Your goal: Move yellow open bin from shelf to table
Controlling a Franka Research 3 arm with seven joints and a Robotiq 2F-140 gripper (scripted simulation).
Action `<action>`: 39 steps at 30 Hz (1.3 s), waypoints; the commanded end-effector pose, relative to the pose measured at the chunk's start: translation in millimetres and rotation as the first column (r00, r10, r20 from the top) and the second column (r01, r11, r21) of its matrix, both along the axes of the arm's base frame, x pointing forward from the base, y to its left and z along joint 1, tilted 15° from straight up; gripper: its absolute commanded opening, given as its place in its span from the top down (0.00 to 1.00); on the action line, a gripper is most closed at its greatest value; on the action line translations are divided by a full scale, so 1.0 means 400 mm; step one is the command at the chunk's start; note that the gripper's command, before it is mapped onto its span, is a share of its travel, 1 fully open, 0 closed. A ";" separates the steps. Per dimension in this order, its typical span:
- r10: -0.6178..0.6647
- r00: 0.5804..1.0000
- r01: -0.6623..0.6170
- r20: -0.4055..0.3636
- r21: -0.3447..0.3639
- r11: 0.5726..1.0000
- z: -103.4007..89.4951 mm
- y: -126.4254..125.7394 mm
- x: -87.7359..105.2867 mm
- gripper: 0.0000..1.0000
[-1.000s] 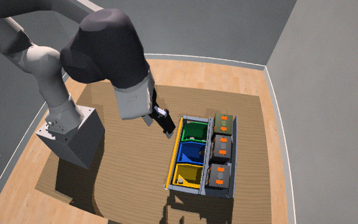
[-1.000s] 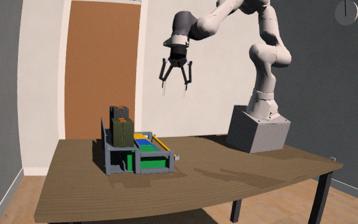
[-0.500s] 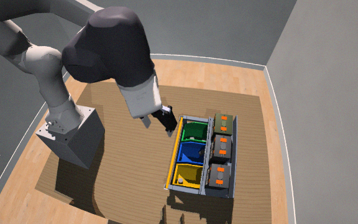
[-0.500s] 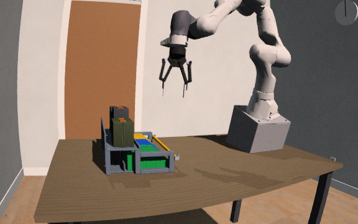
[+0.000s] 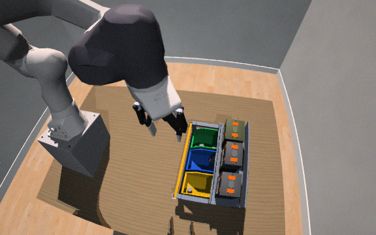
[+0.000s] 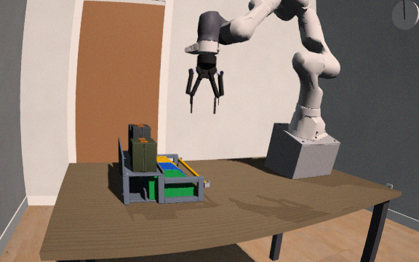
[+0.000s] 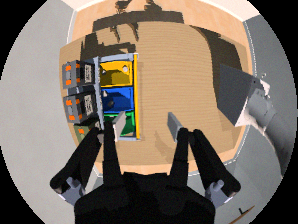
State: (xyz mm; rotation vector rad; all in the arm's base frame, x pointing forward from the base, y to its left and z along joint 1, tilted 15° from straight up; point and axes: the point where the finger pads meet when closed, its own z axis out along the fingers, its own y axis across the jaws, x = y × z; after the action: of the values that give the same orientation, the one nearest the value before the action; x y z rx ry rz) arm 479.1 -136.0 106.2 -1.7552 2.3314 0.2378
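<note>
Yellow bin (image 5: 204, 183) (image 6: 165, 159) (image 7: 115, 77), one: seated in the shelf (image 5: 194, 199) (image 6: 161, 189) (image 7: 99, 90), at the end nearest the desk's lower edge in the top view; a pale part (image 5: 189, 189) (image 7: 125, 69) is contained.

Blue bin (image 5: 199, 161) (image 6: 169, 166) (image 7: 117, 100), one: placed between yellow and green.

Green bin (image 5: 207, 137) (image 6: 178, 191) (image 7: 131, 118), one: placed at the opposite end.

Cases, three: one olive (image 5: 234, 130) (image 6: 144, 156) (image 7: 82, 131), two grey, carried on the raised side, toward the desk edge opposite the base (image 5: 87, 156) (image 6: 316, 160) (image 7: 232, 95).

Yellow bar (image 5: 183, 160) (image 6: 188, 167) (image 7: 136, 95), one: mounted along the shelf's base-facing side.

Jaws (image 5: 166, 134) (image 6: 203, 105), one pair: released, fingers parted (nothing is grasped), pointed down and held well above the desk (image 5: 136, 163) (image 6: 231, 218) (image 7: 165, 65).
</note>
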 end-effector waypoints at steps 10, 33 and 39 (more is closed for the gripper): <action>0.035 0.999 -0.035 0.000 -0.004 0.999 -0.002 -0.002 -0.005 0.43; 0.035 0.999 -0.035 0.000 -0.004 0.999 -0.001 -0.030 0.130 0.43; 0.035 0.999 -0.035 0.000 -0.004 0.999 -0.001 -0.036 0.152 0.43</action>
State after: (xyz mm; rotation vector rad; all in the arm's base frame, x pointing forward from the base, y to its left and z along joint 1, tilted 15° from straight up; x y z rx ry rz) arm 537.8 -149.5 106.5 -1.8000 2.2976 0.2305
